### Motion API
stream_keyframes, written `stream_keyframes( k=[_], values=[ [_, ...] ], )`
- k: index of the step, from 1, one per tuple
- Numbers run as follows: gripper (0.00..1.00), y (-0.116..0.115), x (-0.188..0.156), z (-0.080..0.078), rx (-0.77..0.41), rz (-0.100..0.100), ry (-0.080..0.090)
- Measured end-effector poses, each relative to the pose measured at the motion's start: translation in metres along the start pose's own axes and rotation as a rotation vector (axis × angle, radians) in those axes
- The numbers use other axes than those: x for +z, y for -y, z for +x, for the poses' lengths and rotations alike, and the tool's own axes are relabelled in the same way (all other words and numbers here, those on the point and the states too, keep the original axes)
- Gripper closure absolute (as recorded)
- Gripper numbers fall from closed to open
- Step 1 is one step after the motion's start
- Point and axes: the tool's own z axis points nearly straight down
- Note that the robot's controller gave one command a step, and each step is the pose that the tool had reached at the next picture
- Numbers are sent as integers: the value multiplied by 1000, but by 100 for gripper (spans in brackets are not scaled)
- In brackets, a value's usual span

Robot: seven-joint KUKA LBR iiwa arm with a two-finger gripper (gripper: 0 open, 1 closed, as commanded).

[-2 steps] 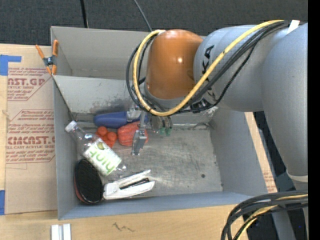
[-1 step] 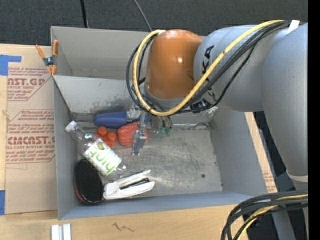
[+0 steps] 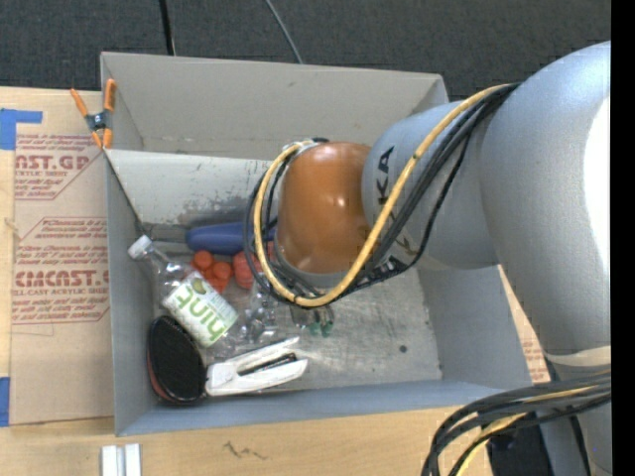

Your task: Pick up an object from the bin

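Clear bottle point(image 3: 196, 307) — arm point(image 3: 556, 167) angled down just beside.

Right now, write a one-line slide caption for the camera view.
Orange-covered robot wrist beside clear plastic bottle in grey metal bin.

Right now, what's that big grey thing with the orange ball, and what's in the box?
That is a robot arm, reaching in from the right. The orange ball is a cover on its wrist, with cables looped round. The camera looks down from above into a grey metal bin. The gripper sits under the cover, low in the bin. Next to it lie a clear plastic bottle with a green-and-white label, a blue handle, small orange pieces, a black oval thing and a flat white thing. I can't see anything held.
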Motion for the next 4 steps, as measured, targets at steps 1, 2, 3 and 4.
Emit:
stream_keyframes(
  k=[1, 2, 3, 4],
  values=[
    [0, 0, 0, 0, 0, -1, 1],
    [0, 0, 0, 0, 0, -1, 1],
    [0, 9, 15, 8, -93, -2, 10],
    [0, 32, 30, 21, -419, 0, -5]
  ],
)
